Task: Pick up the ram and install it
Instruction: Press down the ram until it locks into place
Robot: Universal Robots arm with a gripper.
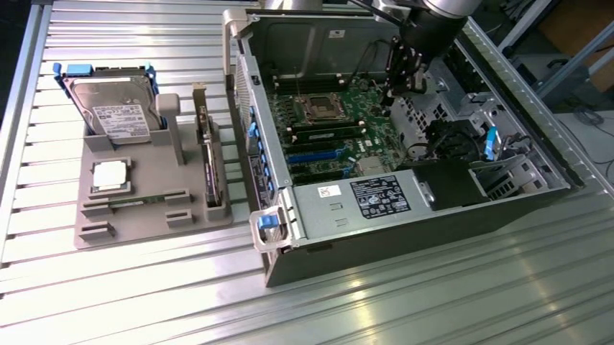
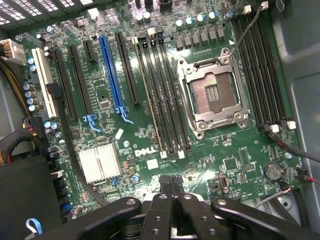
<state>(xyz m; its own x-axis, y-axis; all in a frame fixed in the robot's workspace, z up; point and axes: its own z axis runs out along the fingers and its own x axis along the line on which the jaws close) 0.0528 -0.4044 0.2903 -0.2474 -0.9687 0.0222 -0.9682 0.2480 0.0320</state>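
Note:
The ram (image 1: 144,202), a thin green stick, lies in a slot of the grey holder (image 1: 134,233) on the exterior view's left, in front of the square silver processor (image 1: 109,175). My gripper (image 1: 398,80) hangs far from it, inside the open computer case (image 1: 403,215) over the motherboard (image 2: 150,160). In the wrist view the gripper (image 2: 172,181) is shut, its black fingers pressed together with nothing between them. Below it lie the memory slots (image 2: 167,95) beside the empty processor socket (image 2: 212,92). A thin board edge (image 2: 148,100) seems seated in the outermost slot.
The holder also carries a hard drive (image 1: 115,111) standing at its back and an expansion card (image 1: 207,154) on edge. Inside the case sit a power supply (image 1: 369,195), a drive cage (image 1: 499,176), loose cables (image 1: 451,144) and a blue PCIe slot (image 2: 111,75). All rests on a ribbed metal table (image 1: 432,302).

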